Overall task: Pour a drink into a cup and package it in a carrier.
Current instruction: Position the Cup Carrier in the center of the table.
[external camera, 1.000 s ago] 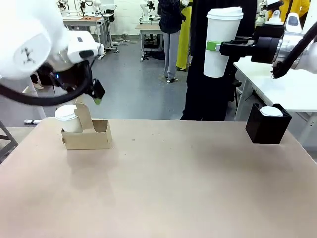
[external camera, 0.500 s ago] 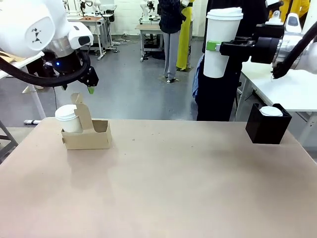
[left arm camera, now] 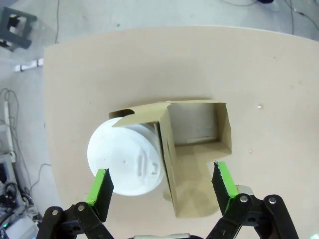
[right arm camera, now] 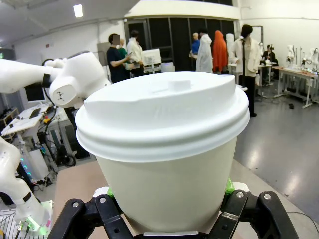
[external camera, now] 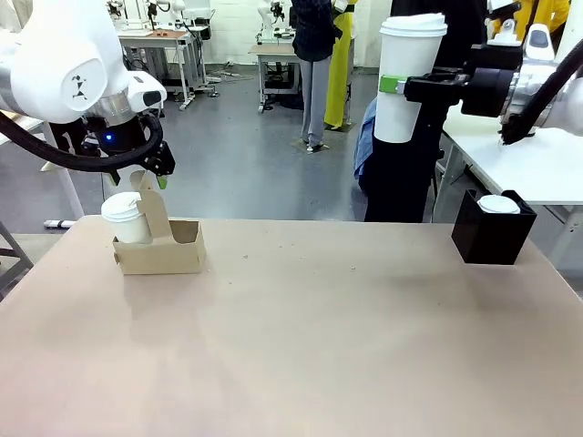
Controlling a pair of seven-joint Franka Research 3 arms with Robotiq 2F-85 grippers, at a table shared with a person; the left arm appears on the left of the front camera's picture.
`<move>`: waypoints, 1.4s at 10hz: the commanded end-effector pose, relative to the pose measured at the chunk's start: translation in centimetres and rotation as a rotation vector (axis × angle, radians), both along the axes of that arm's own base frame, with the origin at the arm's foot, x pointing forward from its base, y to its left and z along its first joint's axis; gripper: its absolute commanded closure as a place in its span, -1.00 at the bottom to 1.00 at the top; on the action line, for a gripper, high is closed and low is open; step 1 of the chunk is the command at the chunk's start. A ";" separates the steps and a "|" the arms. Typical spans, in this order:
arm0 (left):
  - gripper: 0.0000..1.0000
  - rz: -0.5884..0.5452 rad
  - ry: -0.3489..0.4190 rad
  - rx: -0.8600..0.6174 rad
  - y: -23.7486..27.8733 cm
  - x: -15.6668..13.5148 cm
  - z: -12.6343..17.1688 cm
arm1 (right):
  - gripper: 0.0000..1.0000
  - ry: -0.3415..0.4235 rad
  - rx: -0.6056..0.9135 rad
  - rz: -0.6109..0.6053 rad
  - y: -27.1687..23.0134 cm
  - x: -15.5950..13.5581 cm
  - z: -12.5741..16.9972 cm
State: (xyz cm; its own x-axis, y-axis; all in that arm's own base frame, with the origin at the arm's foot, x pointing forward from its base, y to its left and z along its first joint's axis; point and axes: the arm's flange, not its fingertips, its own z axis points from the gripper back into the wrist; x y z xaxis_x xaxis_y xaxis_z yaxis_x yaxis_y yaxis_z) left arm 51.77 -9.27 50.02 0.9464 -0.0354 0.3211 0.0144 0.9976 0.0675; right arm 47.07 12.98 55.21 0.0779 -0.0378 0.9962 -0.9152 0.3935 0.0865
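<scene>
R jaws clamped side-on round the cup (external camera: 409, 73), lid on, long axis upright, held high off the counter (external camera: 319, 346). In R wrist view the cup (right arm camera: 167, 144) sits square btwn the green pads (right arm camera: 228, 186), its base out of shot. L jaws wide open, nothing in them, pointing down right above the carrier (external camera: 175, 257). Key relation: the free pocket lies well below and far across from R jaws, over on the L arm (external camera: 73, 73) side, w/ bare counter btwn. L jaws are much the nearer pair but aren't the ones w/ the cup. Seen from L jaws, the carrier (left arm camera: 223, 127) is directly beneath: one pad (left arm camera: 102, 186) over the outer rim of the seated cup (left arm camera: 124, 159), other pad by the free pocket's outer wall, handle panel (left arm camera: 168, 149) approx midway and crosswise to the closing line. Seated cup (external camera: 122, 218) is lidded and upright. Judgement: the cup must drop vertical into the free pocket, so L jaws prob need to clear off or pin the carrier first. A tall cup in light cardboard could tip or skid. Contents hidden by lid. Counter tan, matte, flat. Below R jaws sits a black box (external camera: 492, 235) w/ a white lid (external camera: 498, 204) on it. Person in dark clothes just behind the cup, open lab floor beyond.
</scene>
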 end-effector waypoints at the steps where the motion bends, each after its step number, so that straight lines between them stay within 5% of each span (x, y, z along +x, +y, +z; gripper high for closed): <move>1: -1.00 0.036 -0.014 -0.023 0.1 0.9 0.2 | -0.61 -0.020 -0.002 -0.004 0.1 0.0 0.3; 2: 0.19 0.031 -0.025 -0.023 -0.1 1.0 0.2 | -0.61 -0.020 -0.002 -0.004 0.1 0.0 0.3; 3: 0.20 0.025 -0.033 -0.022 -0.3 0.9 0.2 | -0.61 -0.020 -0.002 -0.004 0.1 0.0 0.3; 4: 1.00 0.016 -0.038 -0.029 -0.4 1.0 0.2 | -0.61 -0.020 -0.002 -0.004 0.1 0.0 0.3; 5: 0.32 0.012 -0.040 -0.033 -0.6 1.0 0.2 | -0.61 -0.020 -0.002 -0.004 0.1 0.0 0.3; 6: 1.00 0.007 -0.041 -0.040 -0.7 1.1 0.2 | -0.61 -0.020 -0.002 -0.004 0.1 0.0 0.3; 14: 1.00 0.013 -0.062 -0.072 -0.8 1.4 0.2 | -0.61 -0.020 -0.002 -0.004 0.1 0.0 0.3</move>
State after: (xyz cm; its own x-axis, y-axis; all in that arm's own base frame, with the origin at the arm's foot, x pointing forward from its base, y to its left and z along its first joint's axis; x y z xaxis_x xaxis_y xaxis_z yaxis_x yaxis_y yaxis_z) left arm 52.82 -10.43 50.11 0.9321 -0.0265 0.3611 0.0184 0.9995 0.0259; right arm 47.07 12.98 55.21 0.0779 -0.0378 0.9962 -0.9152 0.3936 0.0865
